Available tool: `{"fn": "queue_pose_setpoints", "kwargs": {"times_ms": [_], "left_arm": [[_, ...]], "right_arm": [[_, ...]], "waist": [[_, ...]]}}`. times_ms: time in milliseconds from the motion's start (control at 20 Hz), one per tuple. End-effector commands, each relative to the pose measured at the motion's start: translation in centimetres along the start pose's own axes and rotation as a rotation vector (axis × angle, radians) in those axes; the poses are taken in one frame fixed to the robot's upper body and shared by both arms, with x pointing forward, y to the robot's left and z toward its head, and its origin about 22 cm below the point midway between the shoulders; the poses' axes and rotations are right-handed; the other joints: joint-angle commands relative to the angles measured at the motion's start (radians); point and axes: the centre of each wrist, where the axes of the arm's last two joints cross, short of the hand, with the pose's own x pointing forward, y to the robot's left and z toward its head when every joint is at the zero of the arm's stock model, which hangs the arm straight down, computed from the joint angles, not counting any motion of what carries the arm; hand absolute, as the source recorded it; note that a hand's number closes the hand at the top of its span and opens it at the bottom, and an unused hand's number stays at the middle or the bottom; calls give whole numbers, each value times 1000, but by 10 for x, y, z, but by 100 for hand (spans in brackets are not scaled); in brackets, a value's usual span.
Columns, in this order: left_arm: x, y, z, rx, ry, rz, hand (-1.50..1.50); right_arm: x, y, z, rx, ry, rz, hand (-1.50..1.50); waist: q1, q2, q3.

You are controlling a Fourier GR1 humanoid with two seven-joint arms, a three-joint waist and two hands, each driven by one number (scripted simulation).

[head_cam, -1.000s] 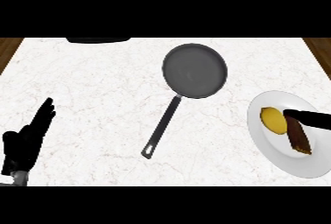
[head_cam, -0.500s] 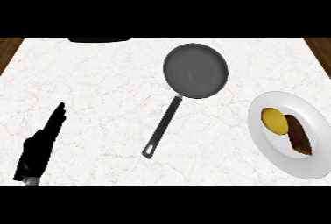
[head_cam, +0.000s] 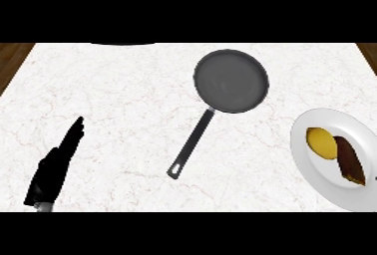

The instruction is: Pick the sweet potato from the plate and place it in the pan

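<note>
A long brown sweet potato (head_cam: 350, 160) lies on the white plate (head_cam: 318, 180) at the counter's right edge, next to a round yellow item (head_cam: 321, 142). The dark grey pan (head_cam: 230, 79) sits empty in the upper middle, its black handle (head_cam: 190, 145) pointing down and left. My left hand (head_cam: 53, 167) rests at the lower left, fingers straight and seen edge-on, far from both plate and pan. My right hand does not show.
A dark object (head_cam: 121, 44) peeks in at the counter's far edge. Brown wood (head_cam: 13, 55) shows past the marble top at the upper left and upper right corners. Bare marble lies between the pan handle and the plate.
The right hand, which lay over the sweet potato on the plate a second ago, has left the view. The left hand has turned edge-on and shifted slightly right.
</note>
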Motion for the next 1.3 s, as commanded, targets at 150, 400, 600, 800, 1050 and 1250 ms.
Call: {"fn": "queue_pose_setpoints", "kwargs": {"times_ms": [150, 400, 600, 800, 1050, 1250], "left_arm": [[18, 0, -5, 2, -15, 10, 0], [16, -3, -10, -11, 7, -1, 0], [24, -16, -5, -19, -20, -18, 0], [5, 1, -3, -8, -8, 0, 0], [6, -3, -7, 31, 5, -2, 0], [9, 6, 4, -7, 6, -4, 0]], "right_arm": [[59, 3, -6, 123, 74, 115, -150], [80, 7, -17, 215, 148, 153, -150], [91, 31, -33, 252, 190, 231, -150], [90, 42, -40, 313, 245, 344, -150], [84, 61, -50, 373, 314, 375, -150], [96, 74, -49, 400, 327, 378, -150]], "waist": [[13, 3, 1], [9, 3, 1], [18, 4, 1], [17, 3, 0], [3, 2, 0], [9, 1, 1]]}}
